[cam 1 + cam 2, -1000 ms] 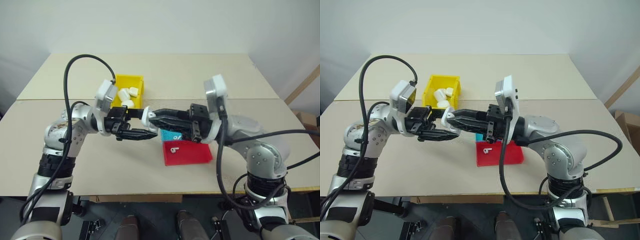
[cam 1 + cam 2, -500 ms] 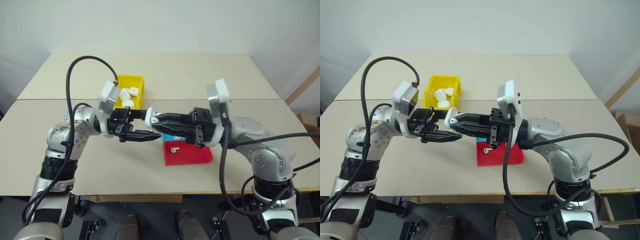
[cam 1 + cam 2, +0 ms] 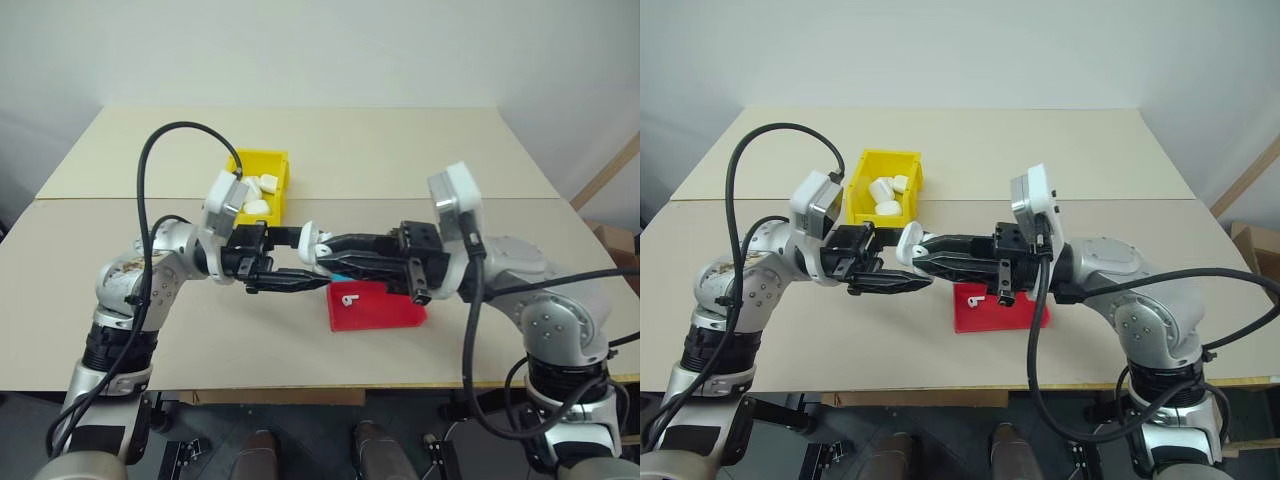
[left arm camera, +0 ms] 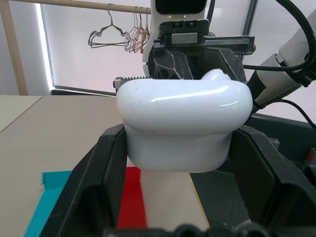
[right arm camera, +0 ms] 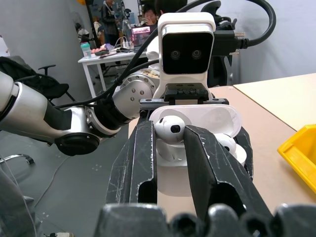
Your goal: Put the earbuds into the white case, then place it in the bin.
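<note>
My left gripper (image 4: pixel 177 165) is shut on the white case (image 4: pixel 182 121), holding it level above the table in front of the bin. The case (image 3: pixel 310 238) has its lid flipped open. My right gripper (image 5: pixel 170 136) meets it from the other side and is shut on an earbud (image 5: pixel 170 128), whose head sits at the case's open top. A second rounded white piece (image 5: pixel 226 143) shows inside the case beside it. Another earbud (image 3: pixel 347 299) lies on the red tray (image 3: pixel 385 310) just below the two hands. The yellow bin (image 3: pixel 258 157) stands behind the left gripper (image 3: pixel 300 262).
Several other white cases (image 3: pixel 258 188) lie in the yellow bin. A blue tray part (image 3: pixel 336 273) adjoins the red one under the right gripper (image 3: pixel 328 250). The tan table (image 3: pixel 400 150) stretches beyond the hands, with a seam across its middle.
The two hands, joined at the case, have edged a little to the right over the table. Both grips are the same as before.
</note>
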